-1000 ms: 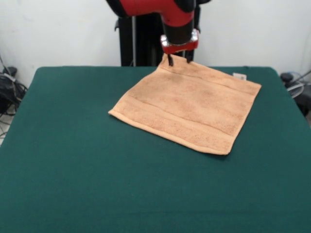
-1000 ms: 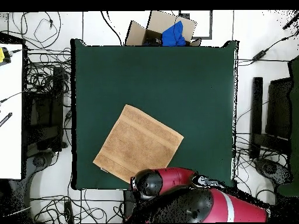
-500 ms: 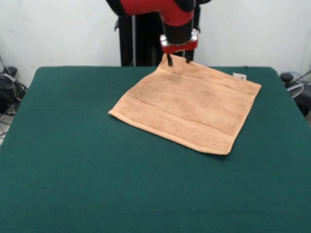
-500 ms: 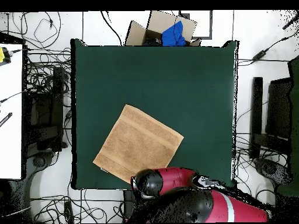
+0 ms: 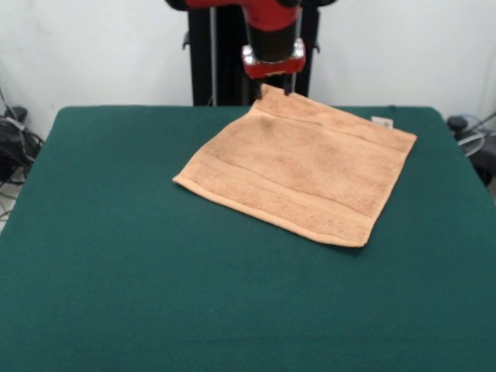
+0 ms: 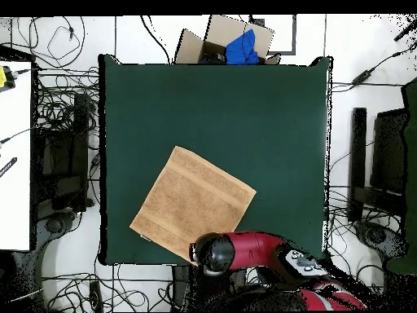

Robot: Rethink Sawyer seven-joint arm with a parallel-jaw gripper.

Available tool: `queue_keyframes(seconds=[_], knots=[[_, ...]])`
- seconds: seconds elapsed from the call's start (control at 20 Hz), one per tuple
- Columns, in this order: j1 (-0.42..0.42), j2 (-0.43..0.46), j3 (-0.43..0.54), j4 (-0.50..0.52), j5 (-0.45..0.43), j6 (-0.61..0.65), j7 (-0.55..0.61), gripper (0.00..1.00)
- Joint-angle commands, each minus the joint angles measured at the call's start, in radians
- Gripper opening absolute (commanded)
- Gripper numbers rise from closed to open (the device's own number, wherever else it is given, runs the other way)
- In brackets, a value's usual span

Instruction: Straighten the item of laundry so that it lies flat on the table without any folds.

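Front view: flat towel (image 5: 298, 164), green table (image 5: 116, 271)

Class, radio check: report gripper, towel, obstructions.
Gripper above towel's far corner, grip unclear. Towel flat on table, no folds. Nothing obstructing.

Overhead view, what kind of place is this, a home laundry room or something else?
Most likely a robotics lab, not a home. A red robot arm stands at the green table with the towel, loose cables cover the floor around it, and a cardboard box sits beyond the table.
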Motion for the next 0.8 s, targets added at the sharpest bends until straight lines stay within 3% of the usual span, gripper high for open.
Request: queue_keyframes(seconds=[0.05,0.8], knots=[[-0.027,0.081,0.054,-0.088,-0.035,0.042,-0.007,1.0],[-0.008,0.188,0.074,-0.127,-0.048,-0.028,0.02,1.0]])
